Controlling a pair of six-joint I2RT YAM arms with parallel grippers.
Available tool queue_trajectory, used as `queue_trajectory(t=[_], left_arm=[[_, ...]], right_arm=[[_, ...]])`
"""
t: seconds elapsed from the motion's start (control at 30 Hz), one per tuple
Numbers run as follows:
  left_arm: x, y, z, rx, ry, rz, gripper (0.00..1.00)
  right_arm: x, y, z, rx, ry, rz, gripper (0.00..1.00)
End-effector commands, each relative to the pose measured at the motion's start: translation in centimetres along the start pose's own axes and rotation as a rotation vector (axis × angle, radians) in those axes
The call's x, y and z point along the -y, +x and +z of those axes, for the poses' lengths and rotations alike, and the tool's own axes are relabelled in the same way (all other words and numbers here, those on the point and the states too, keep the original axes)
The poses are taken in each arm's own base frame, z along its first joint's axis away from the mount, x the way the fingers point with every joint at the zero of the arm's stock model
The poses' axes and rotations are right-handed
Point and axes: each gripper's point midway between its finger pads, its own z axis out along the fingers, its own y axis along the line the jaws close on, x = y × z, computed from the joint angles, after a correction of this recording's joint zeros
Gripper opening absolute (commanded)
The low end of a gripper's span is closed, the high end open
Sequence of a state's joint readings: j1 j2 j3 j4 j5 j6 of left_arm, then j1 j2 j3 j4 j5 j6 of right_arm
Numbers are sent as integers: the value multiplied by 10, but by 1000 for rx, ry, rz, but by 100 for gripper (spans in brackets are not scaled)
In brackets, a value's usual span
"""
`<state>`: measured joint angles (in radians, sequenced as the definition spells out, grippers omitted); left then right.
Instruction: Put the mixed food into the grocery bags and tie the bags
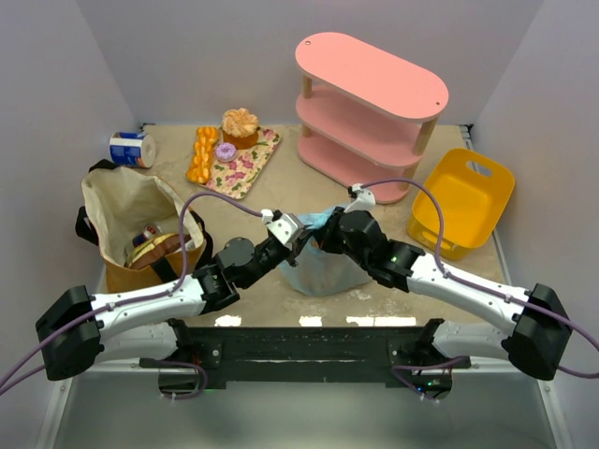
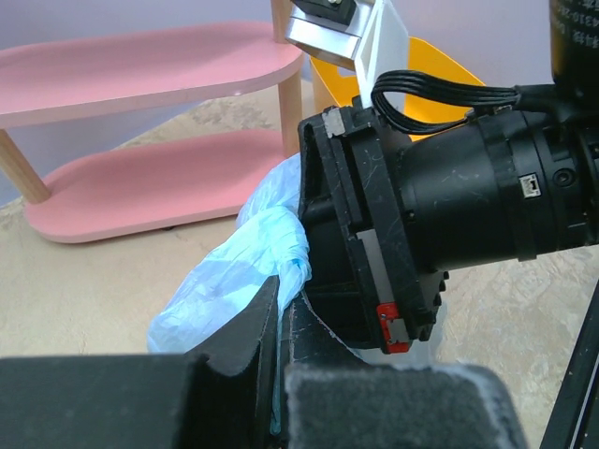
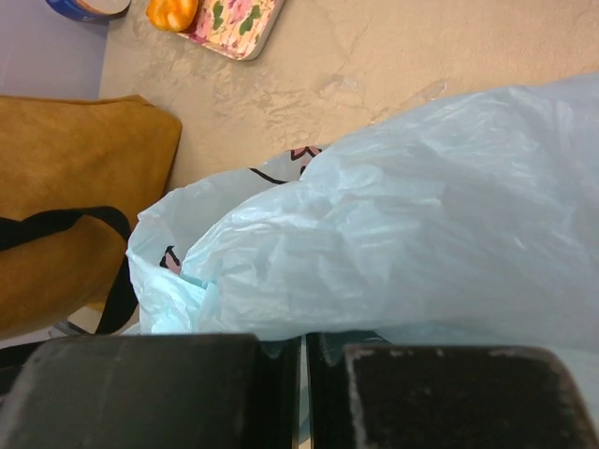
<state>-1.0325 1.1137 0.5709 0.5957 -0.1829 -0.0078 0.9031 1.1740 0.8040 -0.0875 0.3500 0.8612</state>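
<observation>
The light-blue plastic bag stands at the table's middle, its top gathered between my two grippers. My left gripper is shut on a twisted strand of that bag, which runs down between its jaws. My right gripper faces it from the right and is shut on the bag's film, its jaws pressed together on a thin fold. The tan canvas tote stands open at the left with several food items inside. What the blue bag holds is hidden.
A pink three-tier shelf stands at the back right, with a yellow basket beside it. At the back left, a floral tray carries a cupcake, braided bread and a purple doughnut. A blue-and-white can lies there too.
</observation>
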Motion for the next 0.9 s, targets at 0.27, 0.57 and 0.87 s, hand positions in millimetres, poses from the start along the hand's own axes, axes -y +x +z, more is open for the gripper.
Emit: queue_trajectory(t=[0.27, 0.57, 0.87], left_arm=[[0, -32, -4, 93, 0, -52, 0], [9, -31, -5, 106, 41, -105, 0], [10, -26, -15, 126, 61, -108, 0]], right_arm=[[-13, -58, 0, 275, -10, 129, 0], [-17, -47, 31, 299, -64, 137, 0], [-42, -31, 62, 191, -313, 172, 0]])
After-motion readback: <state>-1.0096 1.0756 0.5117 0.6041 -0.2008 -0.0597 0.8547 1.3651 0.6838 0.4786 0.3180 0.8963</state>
